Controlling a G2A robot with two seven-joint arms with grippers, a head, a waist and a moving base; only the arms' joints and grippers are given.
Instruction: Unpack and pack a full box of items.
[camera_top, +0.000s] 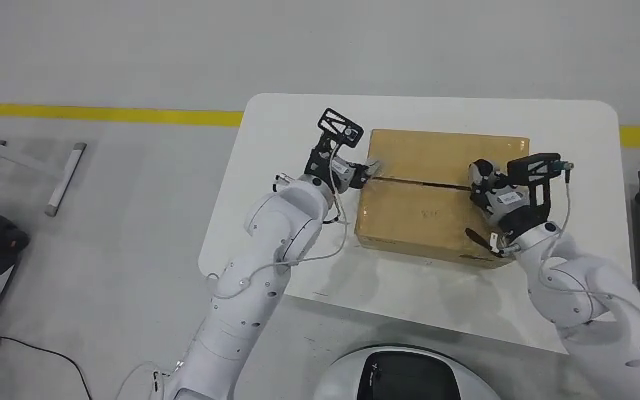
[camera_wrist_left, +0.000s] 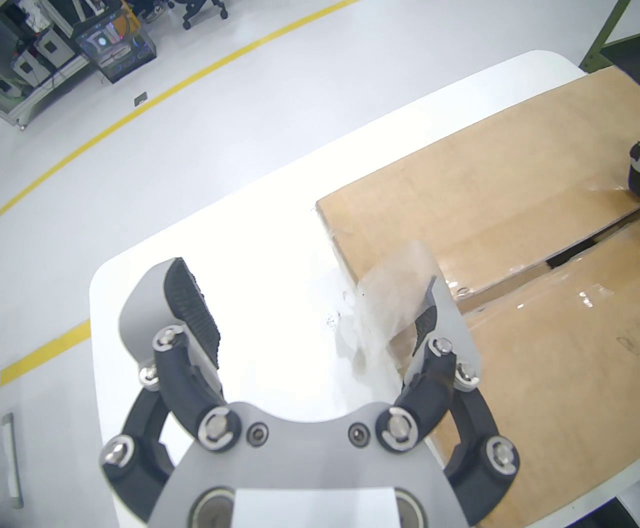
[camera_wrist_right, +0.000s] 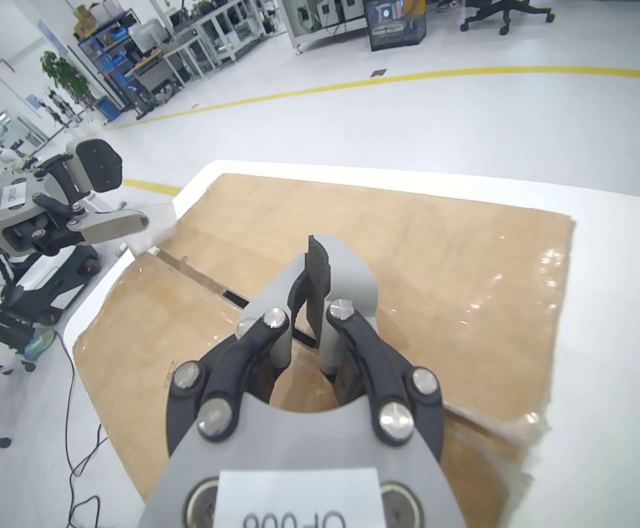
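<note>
- My left gripper (camera_wrist_left: 305, 280) sits at the left end of the box (camera_wrist_left: 500, 200), fingers spread wide. A strip of clear tape (camera_wrist_left: 395, 295) clings to the inside of the finger nearest the cardboard.
- My right gripper (camera_wrist_right: 314, 250) is over the seam (camera_wrist_right: 215, 292) toward the box's right end, fingers pressed together with nothing between them. I cannot tell whether the tips touch the cardboard.
- The box lies on the white table (camera_top: 270, 230) with both top flaps down and a dark gap along part of the seam.
- I judge the step in hand to be stripping the tape so the flaps can open. To do it well, I would close my left fingers on the tape rather than trust its stickiness, then pull low along the seam while my right holds a flap down.
- The left wrist view makes the tape on my finger plain, while from the top it is barely a pale smear. The right wrist view adds glossy tape on the box's right end. The top view shows both grippers lined up along the seam.
</note>
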